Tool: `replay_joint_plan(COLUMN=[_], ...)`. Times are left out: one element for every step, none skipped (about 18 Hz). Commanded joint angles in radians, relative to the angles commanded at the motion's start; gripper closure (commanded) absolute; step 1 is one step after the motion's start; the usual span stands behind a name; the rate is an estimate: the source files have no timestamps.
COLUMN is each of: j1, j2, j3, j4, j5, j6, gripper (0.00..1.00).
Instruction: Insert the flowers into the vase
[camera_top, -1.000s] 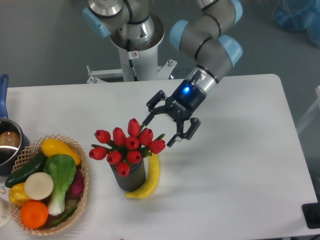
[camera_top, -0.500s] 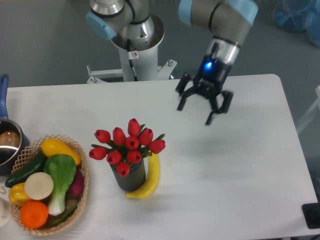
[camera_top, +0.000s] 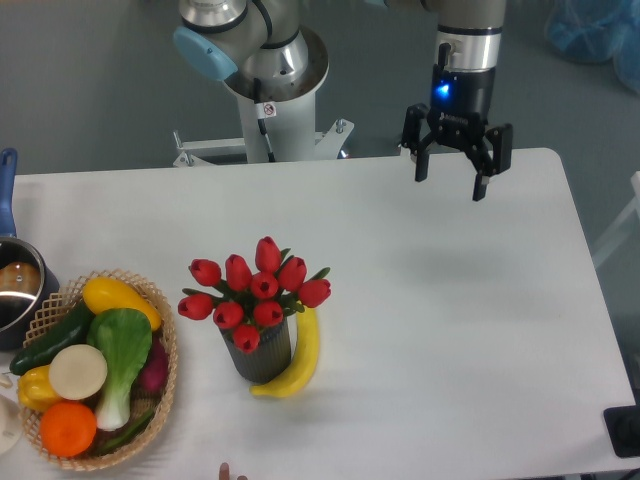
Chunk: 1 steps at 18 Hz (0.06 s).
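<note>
The flowers (camera_top: 256, 291), a bunch of red tulip buds with green leaves, stand upright with their stems down inside the vase (camera_top: 260, 358), a short dark grey ribbed cylinder left of the table's middle. My gripper (camera_top: 451, 186) hangs high over the far right part of the table, well away from the flowers, open with nothing between its fingers.
A yellow banana (camera_top: 298, 360) lies against the vase's right side. A woven basket (camera_top: 166, 385) of vegetables and fruit sits at the front left. A dark pot (camera_top: 15, 290) with a blue handle is at the left edge. The robot base (camera_top: 270, 90) stands behind the table.
The gripper, open throughout, has drawn away from the flowers, rising and moving to the far right. The flowers and vase have stayed put.
</note>
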Motion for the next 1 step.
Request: replay_joint_plan(j1=[-0.002], j2=[0.0], j3=[0.0], j4=[0.0], j5=[-0.003], j6=[0.0], gripper=[0.0])
